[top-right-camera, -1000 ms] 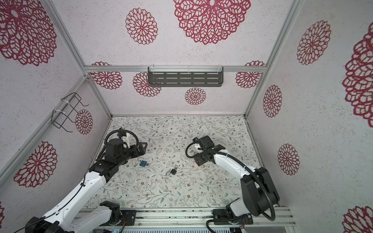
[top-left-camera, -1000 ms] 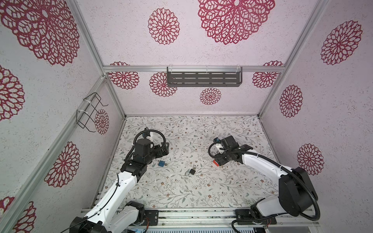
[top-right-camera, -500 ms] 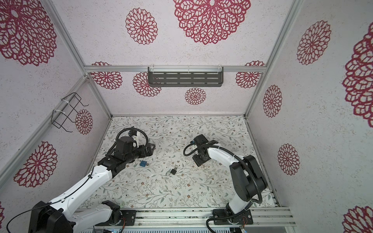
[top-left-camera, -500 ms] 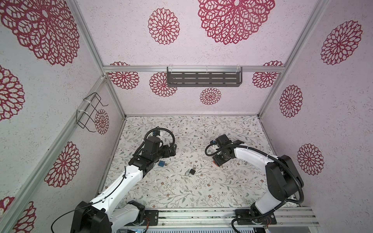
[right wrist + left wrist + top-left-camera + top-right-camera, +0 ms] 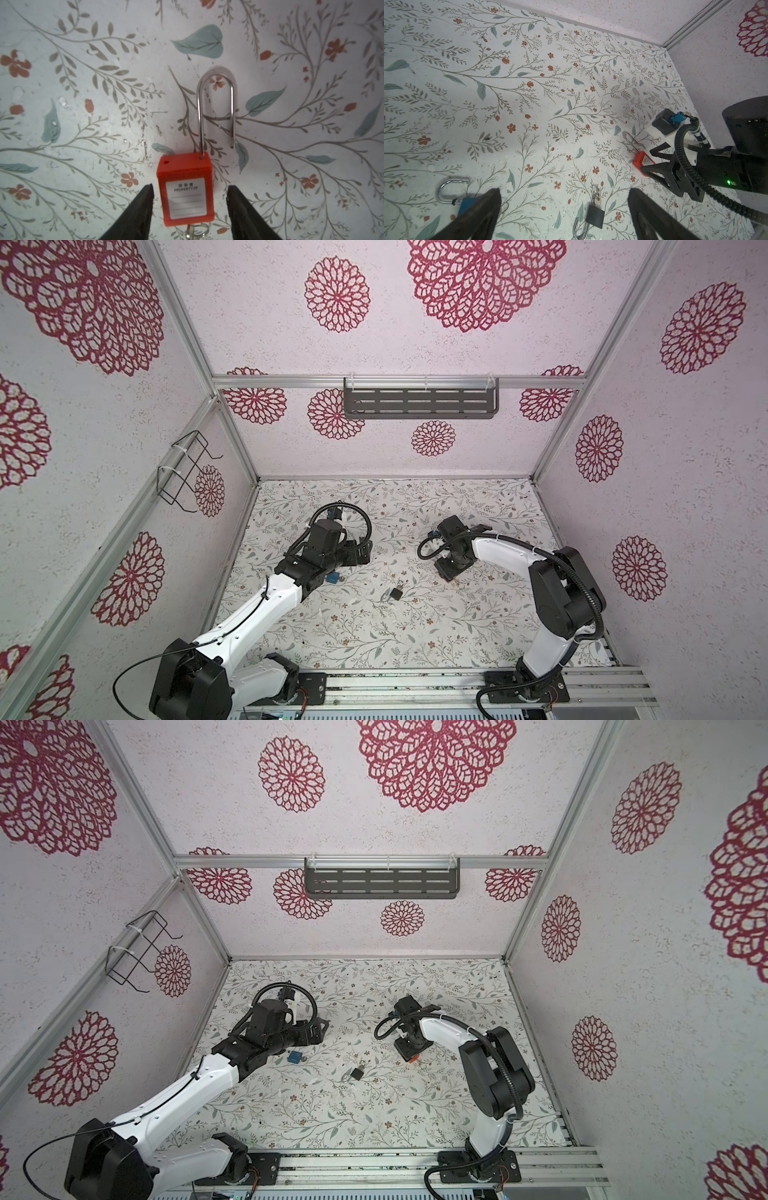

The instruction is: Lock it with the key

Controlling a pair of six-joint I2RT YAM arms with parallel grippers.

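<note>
The red safety padlock lies flat on the worktop between the fingers of the spread right tool, untouched, its open shackle pointing ahead, so the grip should probably close squarely on the body's sides, clear of the key ring nearest the wrist.

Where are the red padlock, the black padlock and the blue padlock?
red padlock (image 5: 185, 187): right wrist view, on the body's white label.
black padlock (image 5: 595, 214): left wrist view, on the middle of its black body.
blue padlock (image 5: 294, 1057): in a top view, on its blue body.
</note>
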